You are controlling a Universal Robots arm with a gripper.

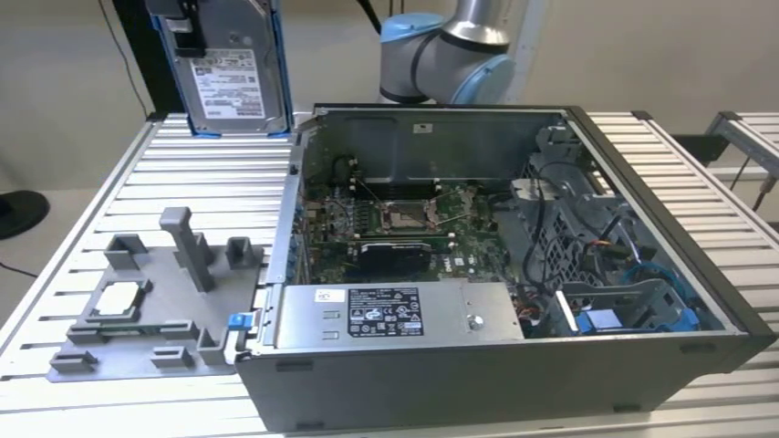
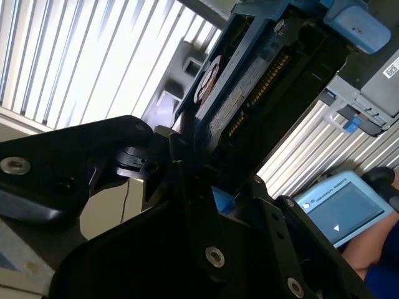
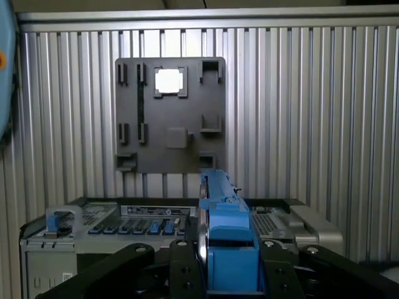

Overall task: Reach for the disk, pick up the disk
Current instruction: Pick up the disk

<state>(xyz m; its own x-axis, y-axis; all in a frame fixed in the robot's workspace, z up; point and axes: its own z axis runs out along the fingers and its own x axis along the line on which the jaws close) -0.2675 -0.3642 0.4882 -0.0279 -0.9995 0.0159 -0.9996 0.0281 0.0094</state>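
Ext view, from its left: disk (image 1: 232, 82) is up high, well off the worktop (image 1: 98, 182), above the grey fixture (image 1: 146, 301) and beside the open PC case (image 1: 512, 274). In the first wrist view, fingers (image 3: 181, 265) pinch it edge-on. I'd say reach & pick-up are both done, nothing left.

arm, behind open dark grey metal computer case (image 1: 487, 383): rounded silver-grey metal joint housings (image 1: 469, 46), pale blue plastic end cap (image 1: 408, 27), thin black cable (image 1: 368, 13) beside cap. black matte gripper (image 3: 227, 255): angular plates, round silver screw heads (image 2: 214, 255).
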